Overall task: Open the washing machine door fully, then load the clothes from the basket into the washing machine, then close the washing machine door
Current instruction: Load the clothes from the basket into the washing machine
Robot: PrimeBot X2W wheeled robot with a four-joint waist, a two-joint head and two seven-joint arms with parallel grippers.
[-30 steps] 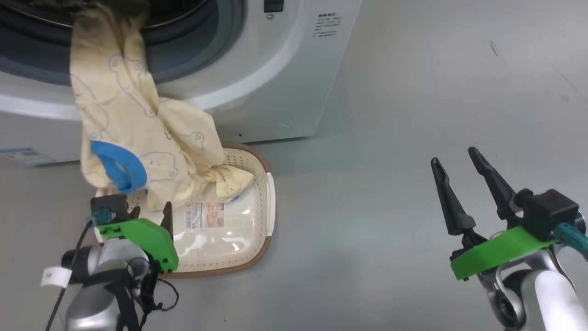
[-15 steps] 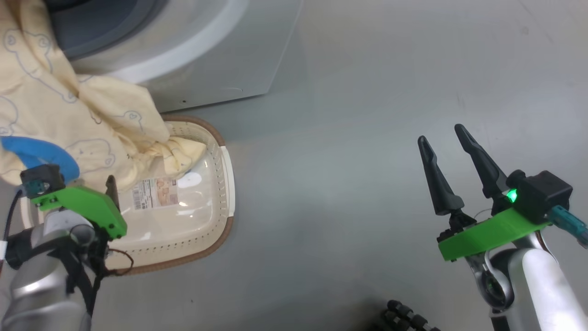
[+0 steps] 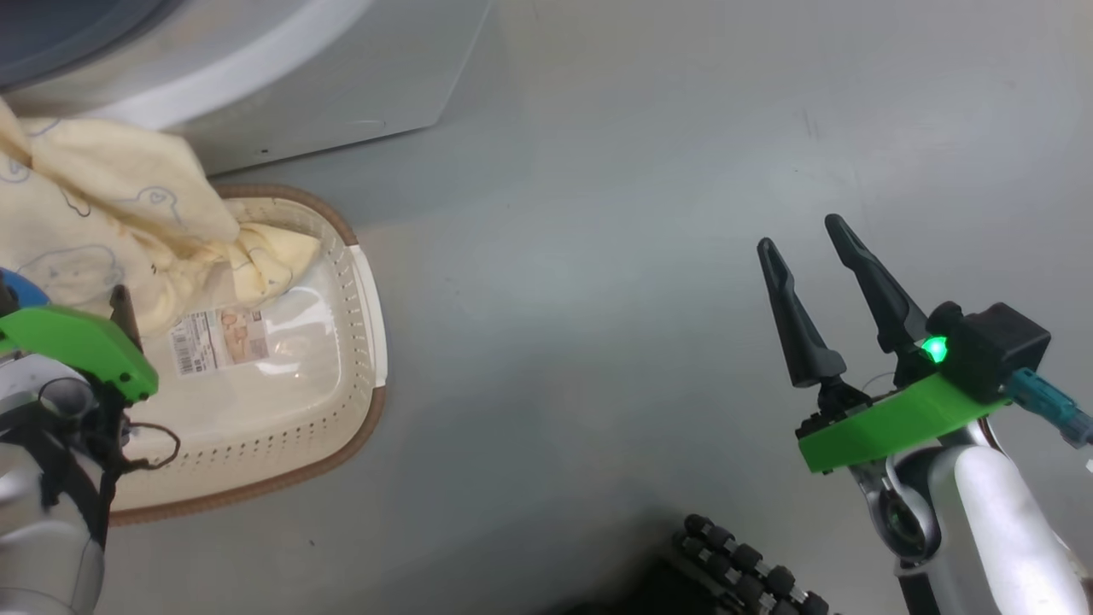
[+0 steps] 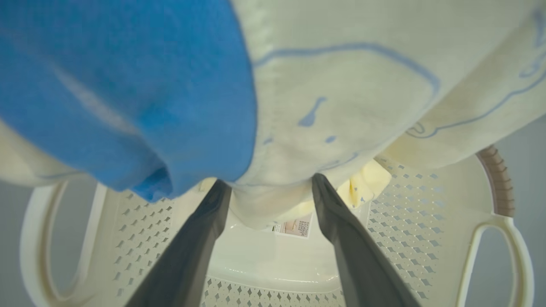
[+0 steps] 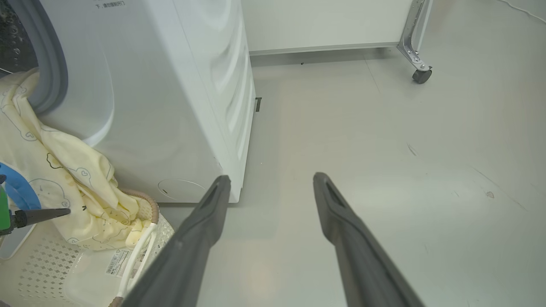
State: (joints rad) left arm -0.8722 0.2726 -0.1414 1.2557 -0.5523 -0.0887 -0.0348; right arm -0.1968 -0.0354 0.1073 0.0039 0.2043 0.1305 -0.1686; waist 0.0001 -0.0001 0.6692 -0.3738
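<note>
Down by the basket [image 3: 369, 282], hardly any real change: a leftward slide of the whole head view against a second ago, best read as the camera turning to the robot's right, not as things moving. Pushes the washing machine [image 3: 341, 77] up into the top left corner and brings more bare floor [image 3: 598, 256] into frame, plus a black ribbed part [image 3: 743, 564] at the bottom edge. Leaves the clothes [image 3: 102, 196] as they were: draped from the drum mouth [image 5: 49, 68] down the white front, tail end bunched in the basket corner nearest the machine, blue cuff [image 4: 119, 94] dangling low. Keeps the left hand [image 4: 269, 182] in front of that hanging cloth, fingers [image 4: 192, 247] apart, yellow fabric sagging between the tips but not pinched. Holds the right hand [image 3: 798, 235] well off to the side over the floor, fingers spread, carrying nothing, a green lamp [image 3: 936, 348] now lit beside it. Means loading only half done: garment neither wholly in the drum nor back in the basket. Probably calls for closing on the loose cloth and lifting it through the opening before any shutting of the door; otherwise risks trapping fabric.
</note>
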